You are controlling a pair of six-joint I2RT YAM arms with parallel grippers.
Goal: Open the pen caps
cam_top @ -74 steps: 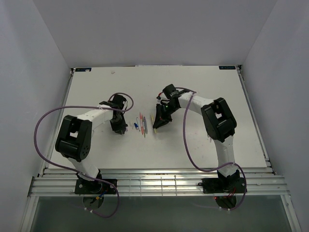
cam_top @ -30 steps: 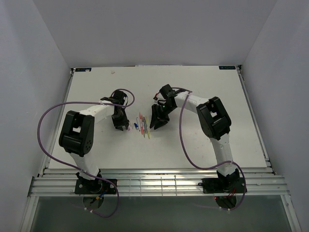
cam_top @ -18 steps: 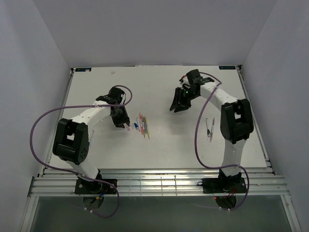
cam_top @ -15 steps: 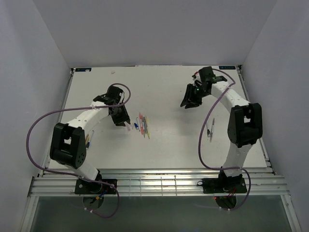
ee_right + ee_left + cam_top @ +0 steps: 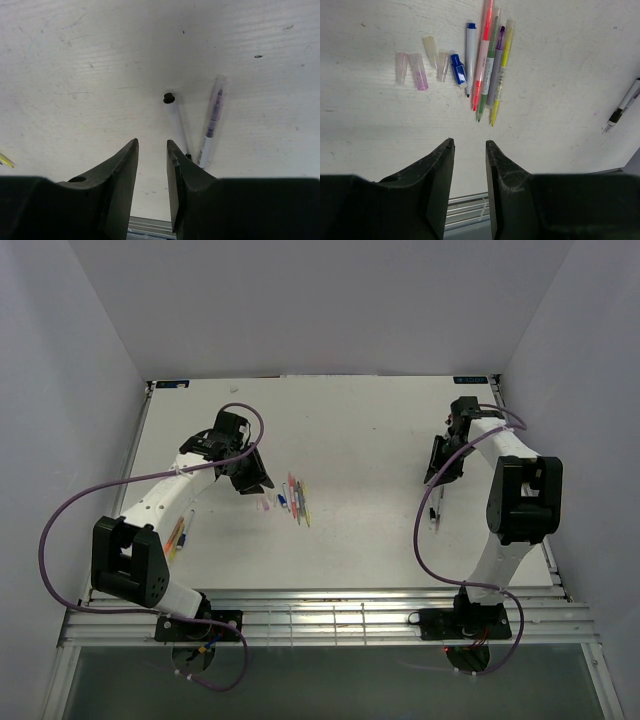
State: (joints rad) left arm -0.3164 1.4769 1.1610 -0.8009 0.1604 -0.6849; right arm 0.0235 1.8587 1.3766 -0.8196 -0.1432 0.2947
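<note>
Five caps (image 5: 418,71) lay loose beside the bunched pens (image 5: 483,60) under my left gripper (image 5: 470,145), the other pens (image 5: 212,117) near my right gripper (image 5: 152,145) probably needed uncapping, and both grippers hung slightly parted, empty.

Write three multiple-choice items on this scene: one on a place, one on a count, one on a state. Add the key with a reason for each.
1. In the left wrist view, where do the loose caps lie against the row of pens?
A. left of it
B. right of it
C. on top of it

2. How many pens lie just ahead of the right hand in its wrist view?
A. none
B. two
C. five

3. The left hand is:
A. gripping a pen
B. open and empty
C. shut on a cap

Key:
1 A: every cap sits left of the pens.
2 B: a white pen and a clear pen lie there.
3 B: its jaws stand apart with nothing between them.
</note>
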